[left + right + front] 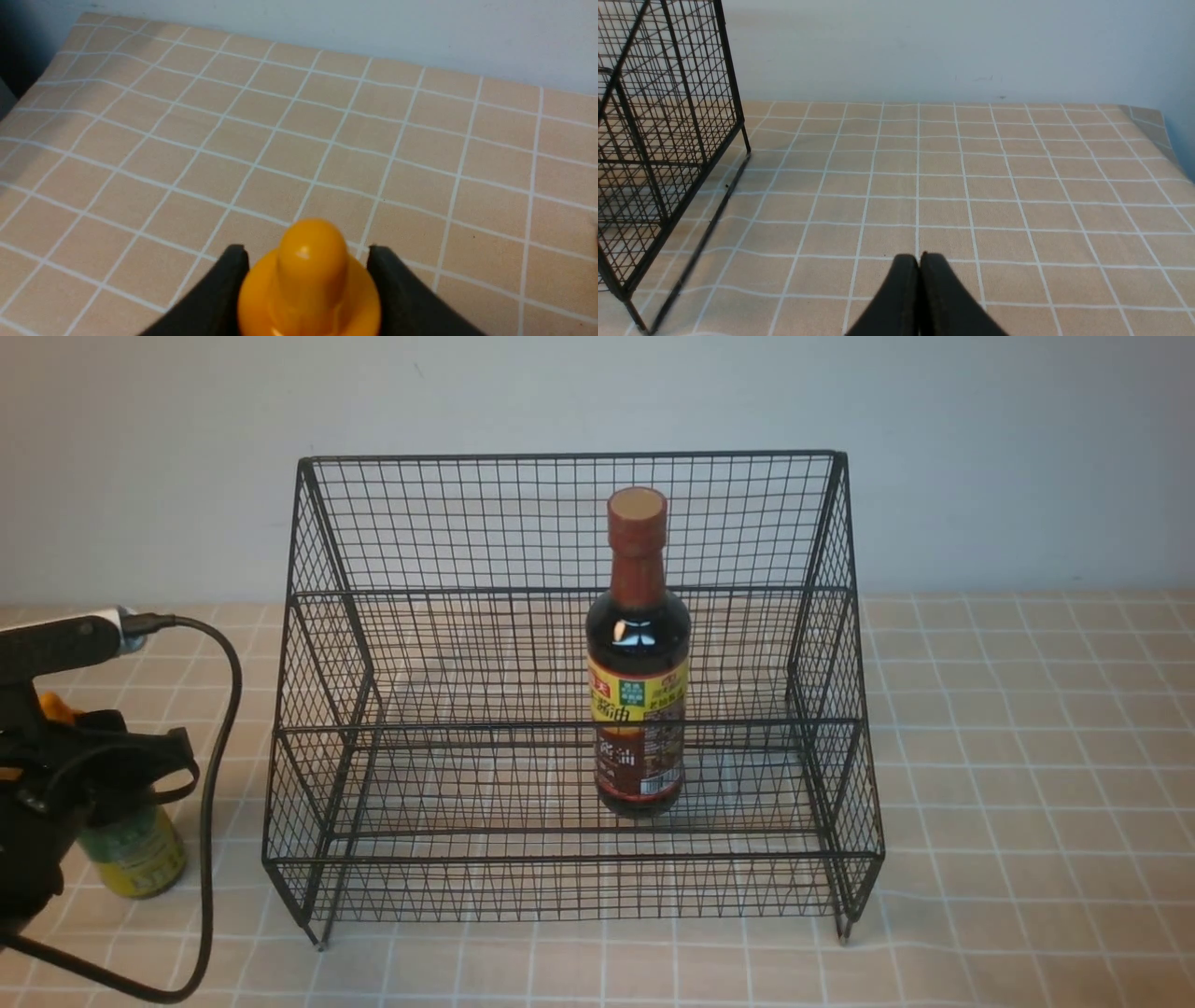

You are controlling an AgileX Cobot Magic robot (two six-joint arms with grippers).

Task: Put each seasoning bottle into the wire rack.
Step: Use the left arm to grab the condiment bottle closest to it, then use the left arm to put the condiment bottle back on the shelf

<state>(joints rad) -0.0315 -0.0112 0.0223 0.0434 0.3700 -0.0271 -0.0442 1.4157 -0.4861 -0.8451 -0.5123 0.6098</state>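
The tall seasoning bottle point(639, 644), with a brown cap and a yellow-and-red label, stands upright inside the black wire rack point(569, 455), right of its middle. The short seasoning bottle point(140, 854) stands on the table to the left of the rack. Its orange nozzle cap point(308, 280) sits between the black fingers point(219, 289) of my left gripper point(306, 249), which press on the cap's flange from both sides. My left gripper point(112, 775) hides the bottle's upper part in the front view. My right gripper point(919, 256) is shut and empty, low over the table to the right of the rack point(668, 140).
A black cable point(219, 784) loops from the left arm down past the rack's left side. The tiled beige tablecloth point(1027, 756) covers the table up to a pale wall. The table's right edge point(1164, 135) shows in the right wrist view.
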